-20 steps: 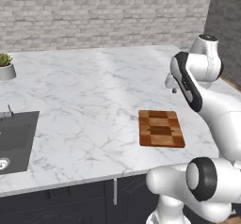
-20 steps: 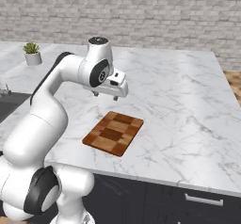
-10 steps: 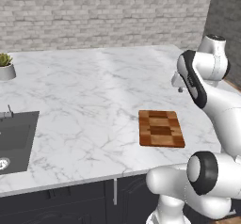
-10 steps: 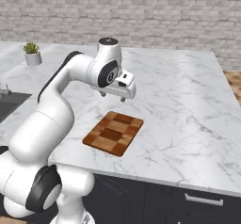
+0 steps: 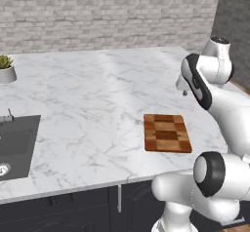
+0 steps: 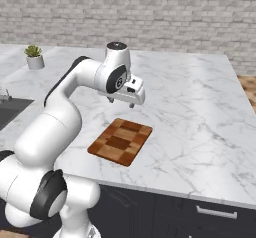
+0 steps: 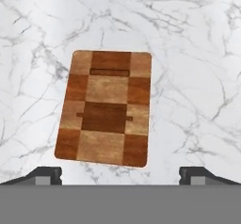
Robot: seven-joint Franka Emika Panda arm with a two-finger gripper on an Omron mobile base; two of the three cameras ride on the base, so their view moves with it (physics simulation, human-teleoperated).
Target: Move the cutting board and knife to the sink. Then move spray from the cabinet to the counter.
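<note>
A: The fingers [image 7: 120, 173] are spread wide, grasping nothing, so they can straddle the cutting board [image 7: 106, 107].

B: Yes, it lies flat on the desk [image 5: 88, 109], near the middle of the hand view.

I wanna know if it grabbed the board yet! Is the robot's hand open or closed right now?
Gripper: open, holding nothing, above the cutting board.

You are looking at a glossy white arm [image 6: 55, 127] built of rounded, bulbous segments, with dark grey discs capping its joints, a black band along one link, and two small dark fingertips [image 7: 44, 175].
</note>
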